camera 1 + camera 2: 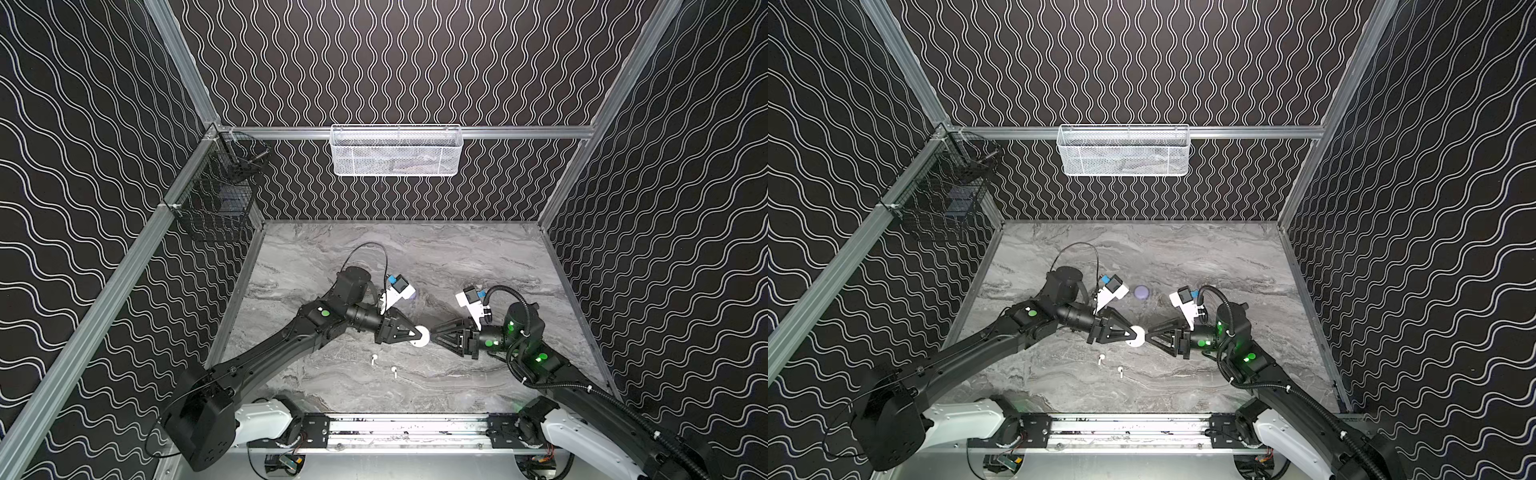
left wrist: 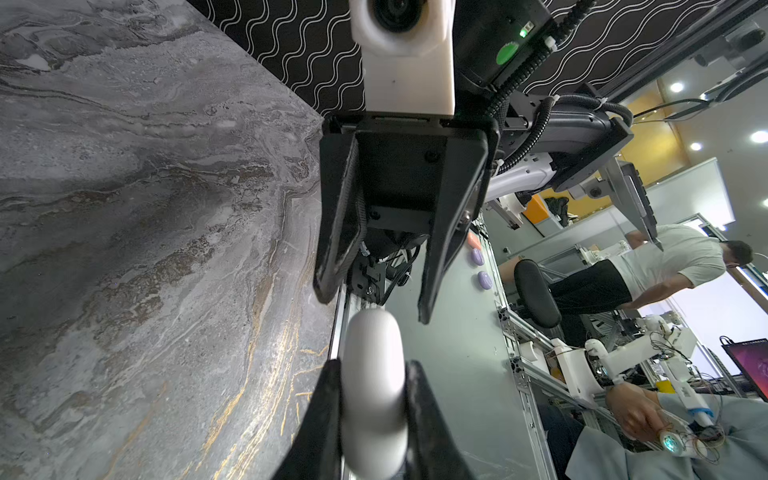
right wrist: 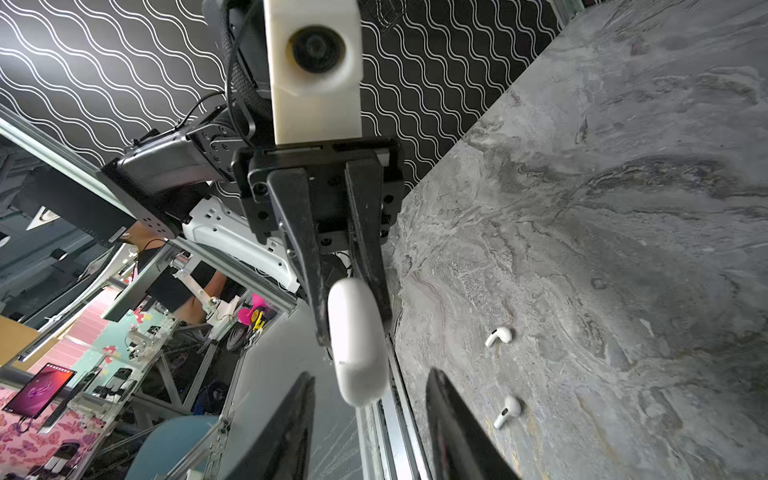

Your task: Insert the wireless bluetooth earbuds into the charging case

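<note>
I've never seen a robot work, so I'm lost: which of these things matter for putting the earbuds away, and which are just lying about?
Part of the job: white charging case, clamped in the left gripper; open right gripper facing it; two white earbuds on the table; lavender case, likely.
Just there: white mesh basket; black wire basket.

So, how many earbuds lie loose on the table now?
2. One white earbud lies in front of the white case; the second white earbud lies beside it, nearer the front edge of the table. More may be hidden, perhaps inside a case.
</note>
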You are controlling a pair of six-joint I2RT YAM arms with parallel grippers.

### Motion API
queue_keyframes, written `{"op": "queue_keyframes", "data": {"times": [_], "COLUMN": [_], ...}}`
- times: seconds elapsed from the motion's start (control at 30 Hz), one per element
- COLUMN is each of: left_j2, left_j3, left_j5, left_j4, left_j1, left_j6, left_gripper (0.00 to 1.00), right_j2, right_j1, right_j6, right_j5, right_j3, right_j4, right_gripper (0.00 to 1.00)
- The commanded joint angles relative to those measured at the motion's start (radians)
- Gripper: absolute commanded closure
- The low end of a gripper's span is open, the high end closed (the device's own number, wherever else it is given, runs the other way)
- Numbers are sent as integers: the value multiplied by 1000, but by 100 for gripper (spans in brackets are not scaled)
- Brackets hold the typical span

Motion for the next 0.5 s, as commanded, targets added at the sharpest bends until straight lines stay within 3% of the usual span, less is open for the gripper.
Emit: {"op": "queue_keyframes", "data": {"times": [0.0, 0.47], "left_j2": [9, 23], "left_j3": [-4, -4], "left_j5": [35, 47], "left_j4": [69, 74], "left_j1": [-1, -14], "left_j6": [-35, -36], "left_gripper": [100, 100], "right_j2": [18, 73], "right_j1": [-1, -1], "right_j6": [-12, -7], "right_j5": [-56, -119], "right_j3": [0, 27], "right_j4": [63, 105], "right_gripper": [55, 59]}}
